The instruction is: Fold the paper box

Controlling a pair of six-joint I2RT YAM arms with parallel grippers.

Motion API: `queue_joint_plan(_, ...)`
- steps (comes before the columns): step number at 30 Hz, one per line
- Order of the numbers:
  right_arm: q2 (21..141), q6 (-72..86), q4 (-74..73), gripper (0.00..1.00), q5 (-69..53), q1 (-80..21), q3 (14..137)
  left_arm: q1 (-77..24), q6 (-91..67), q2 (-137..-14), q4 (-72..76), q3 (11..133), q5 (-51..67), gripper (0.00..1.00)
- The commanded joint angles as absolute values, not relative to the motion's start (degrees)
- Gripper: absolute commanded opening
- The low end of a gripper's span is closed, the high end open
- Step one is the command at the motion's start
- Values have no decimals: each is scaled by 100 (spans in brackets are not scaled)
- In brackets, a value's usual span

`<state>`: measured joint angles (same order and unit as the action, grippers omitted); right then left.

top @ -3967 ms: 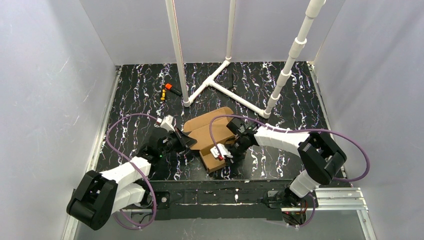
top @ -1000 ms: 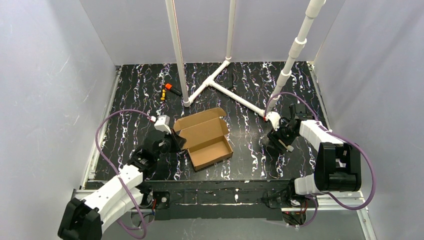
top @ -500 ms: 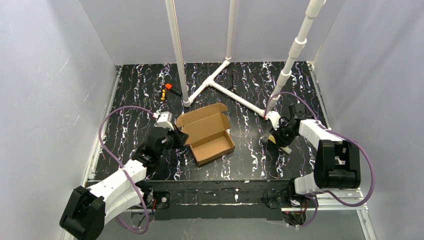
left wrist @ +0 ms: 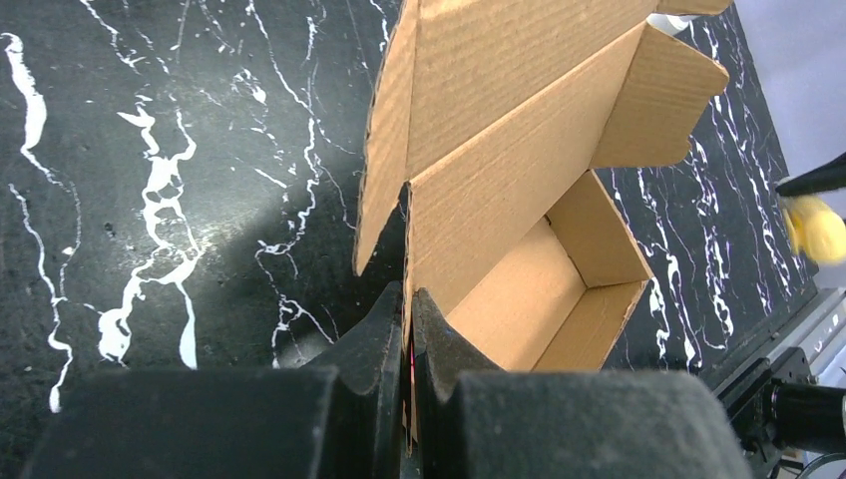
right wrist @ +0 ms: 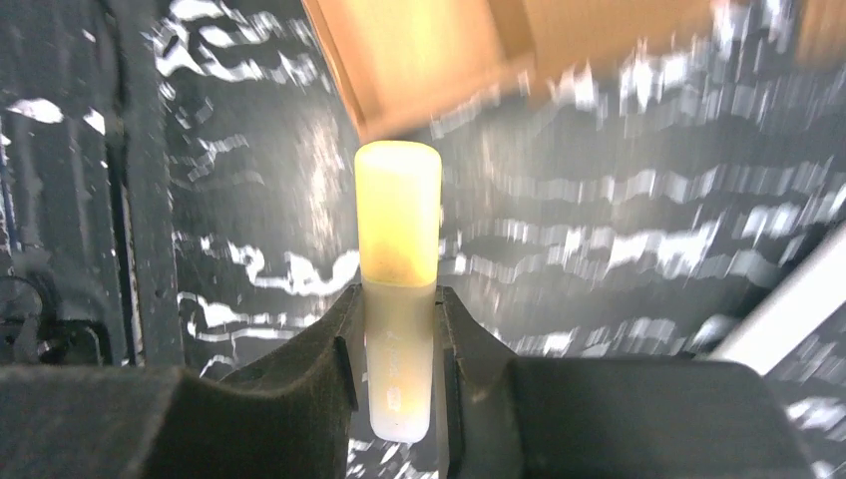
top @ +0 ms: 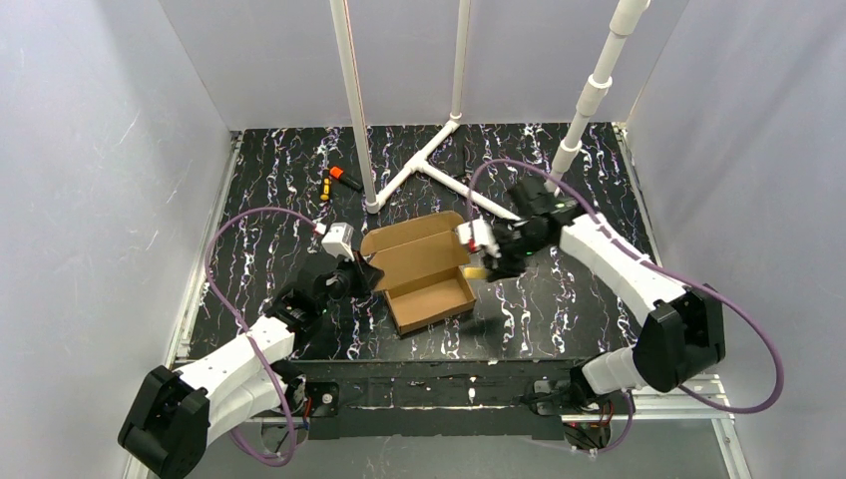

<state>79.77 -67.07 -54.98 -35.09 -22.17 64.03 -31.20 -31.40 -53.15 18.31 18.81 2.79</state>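
Clamping the side edge of the lid panel of the plain brown corrugated-cardboard paper box (top: 424, 267) between its closed black fingers, the left gripper (left wrist: 407, 299) appears to anchor the open tray, which rests on the black white-veined table (top: 559, 299) directly ahead of that gripper, lid panel raised beyond the tray. The right gripper (right wrist: 399, 309) is clenched on a smooth, pale-yellow, round-ended cylinder (right wrist: 399, 215) just beside the box wall opposite the left gripper, probably for loading it or pressing a flap. Cardboard surfaces are matte, ribbed and sharply creased; the cylinder looks glossy and rigid.
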Motion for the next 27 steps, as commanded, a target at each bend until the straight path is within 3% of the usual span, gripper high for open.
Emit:
queue_joint_plan(1, 8457, -6180, -5064, 1, -3232, -3725, 7230, -3257, -2971, -5396, 1940, 2152, 307, 0)
queue_joint_plan(4, 9313, -5774, -4949, 2, -2995, -4258, 7803, -3291, -3001, -5405, 1940, 2153, 194, 0)
queue_joint_plan(7, 9770, -5660, -4875, 9, -2485, -4701, 7848, -3304, -3015, -5403, 1938, 2146, 164, 0)
queue_joint_plan(8, 9810, -5591, -4753, 16, -2335, -4805, 7730, -3305, -3015, -5392, 1942, 2145, 167, 0)
queue_joint_plan(9, 9798, -5481, -4589, 29, -2269, -4868, 7594, -3312, -3021, -5385, 1938, 2147, 161, 0)
queue_joint_plan(10, 9766, -5464, -4545, 51, -2345, -4899, 7471, -3313, -3017, -5382, 1940, 2151, 167, 0)
queue_joint_plan(11, 9712, -5487, -4574, 62, -2455, -4904, 7460, -3323, -3010, -5384, 1942, 2157, 177, 0)
queue_joint_plan(14, 9436, -5600, -4928, 78, -2927, -4769, 7647, -3331, -2984, -5390, 1942, 2162, 190, 0)
queue_joint_plan(20, 8762, -5671, -5405, 82, -4244, -3682, 7922, -3339, -2849, -5350, 1932, 2166, 208, 0)
queue_joint_plan(23, 8330, -4685, -4347, 82, -4565, -2866, 7615, -3339, -2731, -5309, 1923, 2170, 223, 0)
queue_joint_plan(27, 7995, -2864, -2387, 82, -3893, -2177, 6877, -3340, -2617, -5298, 1880, 2201, 244, 0)
